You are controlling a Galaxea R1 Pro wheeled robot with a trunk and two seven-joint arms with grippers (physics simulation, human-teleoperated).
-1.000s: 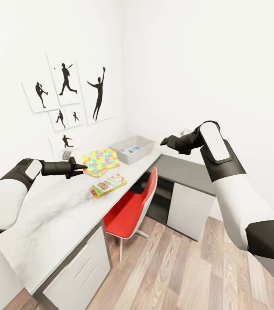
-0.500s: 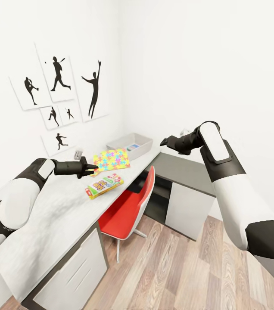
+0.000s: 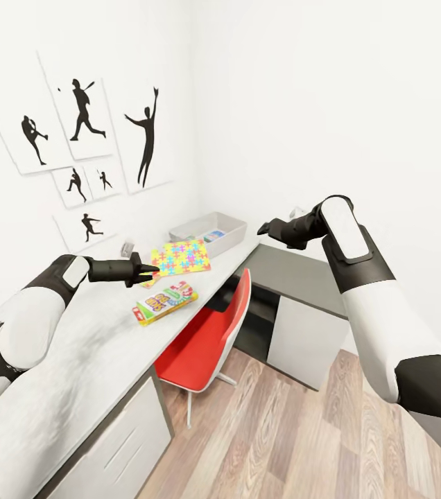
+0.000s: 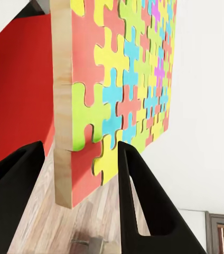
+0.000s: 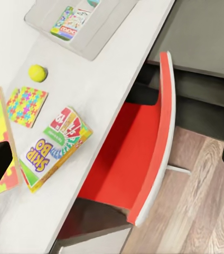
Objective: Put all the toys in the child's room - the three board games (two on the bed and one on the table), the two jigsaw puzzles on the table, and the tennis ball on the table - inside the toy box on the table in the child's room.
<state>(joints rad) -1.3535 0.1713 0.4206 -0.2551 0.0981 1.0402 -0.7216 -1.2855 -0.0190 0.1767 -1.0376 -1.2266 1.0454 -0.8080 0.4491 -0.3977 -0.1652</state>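
My left gripper (image 3: 145, 269) is shut on a corner of the larger jigsaw puzzle (image 3: 179, 257), which hangs tilted above the table (image 3: 89, 353); its coloured face (image 4: 128, 79) sits between the black fingers (image 4: 143, 206). The smaller jigsaw puzzle (image 5: 26, 105) and the tennis ball (image 5: 37, 72) lie on the desktop beside it. The SKIP-BO board game (image 3: 165, 303) lies near the table's front edge. The grey toy box (image 3: 229, 223) stands at the far end with one printed game box (image 5: 68, 22) inside. My right gripper (image 3: 265, 227) hovers open above the chair.
A red chair (image 3: 206, 339) is pushed under the table. A lower dark grey cabinet (image 3: 297, 274) stands in the corner to the right. Black sports silhouettes (image 3: 82, 111) hang on the white wall. Wood-plank floor (image 3: 283, 443) lies to the right.
The whole view has swung, so the camera moved. My left gripper and the puzzle in it have shifted a little toward the toy box. The right arm keeps its pose.
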